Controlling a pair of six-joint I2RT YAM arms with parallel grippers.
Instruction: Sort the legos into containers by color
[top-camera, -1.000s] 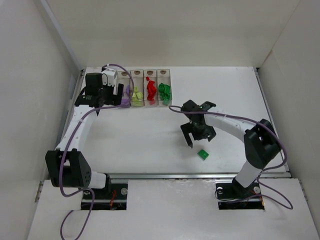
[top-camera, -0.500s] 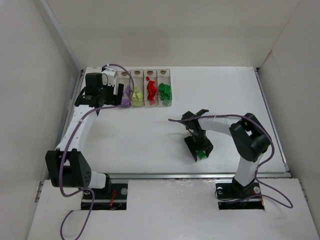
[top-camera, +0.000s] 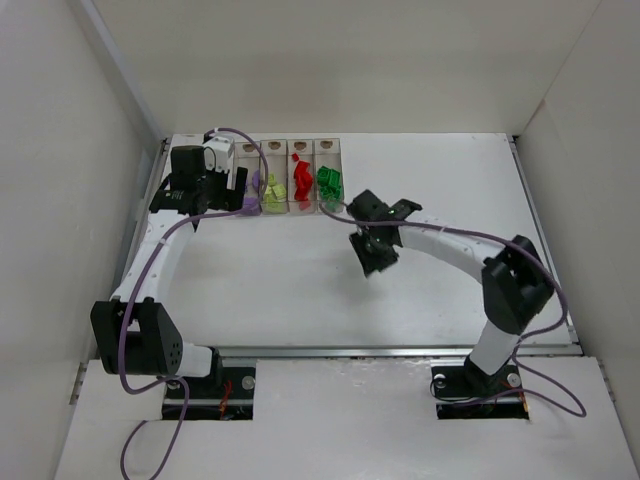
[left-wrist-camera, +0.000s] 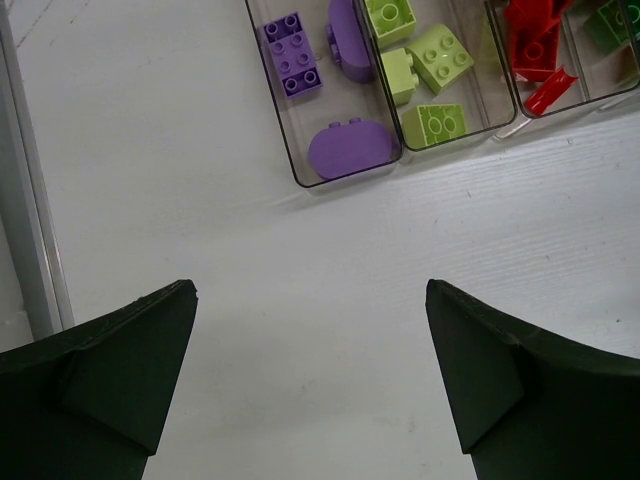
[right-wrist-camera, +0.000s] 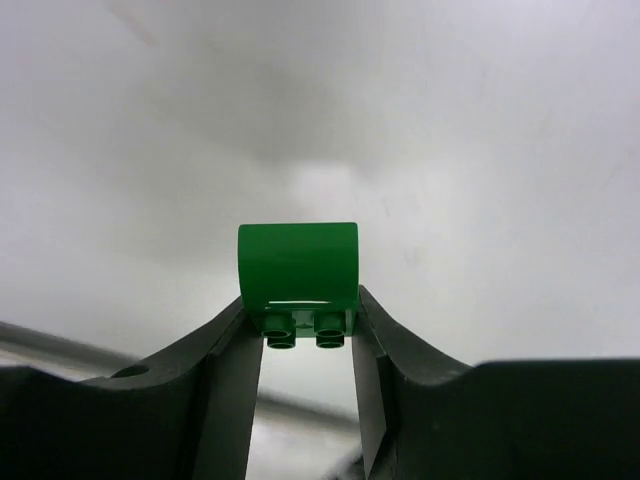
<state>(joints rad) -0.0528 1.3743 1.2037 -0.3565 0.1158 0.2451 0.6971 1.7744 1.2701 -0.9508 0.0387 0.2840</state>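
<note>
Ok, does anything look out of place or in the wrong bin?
Nothing stands out. The containers hold purple bricks, yellow-green bricks, red bricks and green bricks, each colour in its own bin. The right gripper pinches one green brick squarely.

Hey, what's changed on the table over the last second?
The right gripper came down on the green brick near the front edge, closed on it, lifted it and swung back-left toward the bins. The left gripper stayed open by the bins, and the sorted bricks did not move.
</note>
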